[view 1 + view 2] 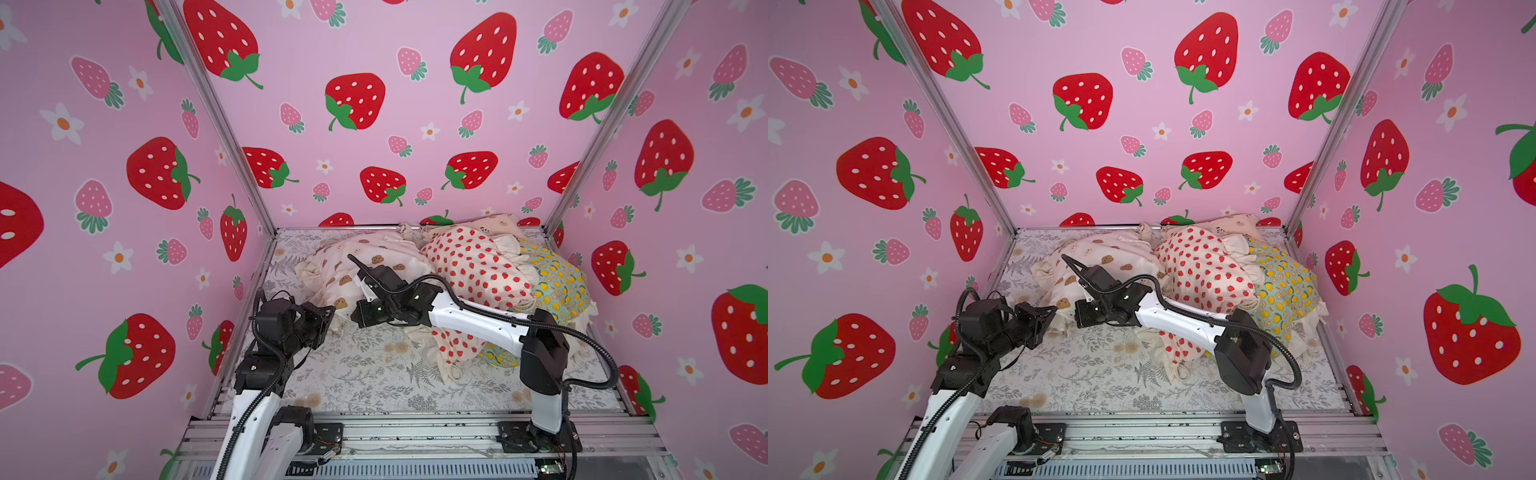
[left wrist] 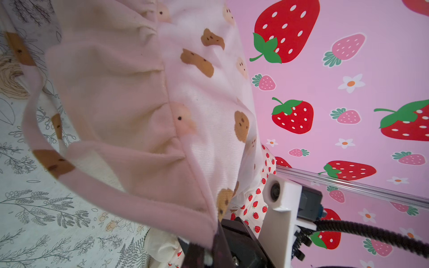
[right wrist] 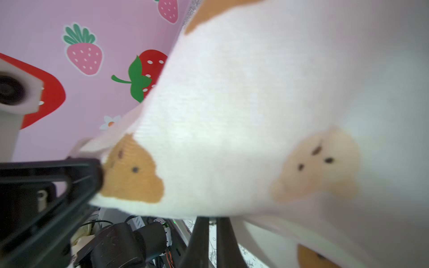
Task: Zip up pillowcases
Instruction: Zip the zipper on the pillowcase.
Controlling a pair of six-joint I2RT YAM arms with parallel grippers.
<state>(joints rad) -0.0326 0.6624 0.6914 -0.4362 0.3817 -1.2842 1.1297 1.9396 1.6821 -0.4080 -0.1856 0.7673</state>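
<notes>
The white pillowcase with brown cookies [image 1: 353, 259] [image 1: 1100, 253] lies at the back left in both top views. My left gripper [image 1: 330, 311] [image 2: 210, 246] is shut on its cream ruffle corner [image 2: 130, 176]. My right gripper [image 1: 356, 315] [image 3: 211, 220] reaches in from the right, just beside the left one. Its fingers stand close together at the cover's lower edge [image 3: 185, 208], which hides their tips. To the right lie the strawberry pillowcase [image 1: 478, 266], the lemon pillowcase [image 1: 557, 282] and, at the back, the bear pillowcase [image 1: 498, 222].
A grey fern-print sheet [image 1: 365, 374] covers the floor. Pink strawberry walls [image 1: 374, 124] close in the back and both sides. My right forearm [image 1: 478, 320] crosses over the strawberry pillowcase. A metal rail [image 1: 415, 428] runs along the front edge.
</notes>
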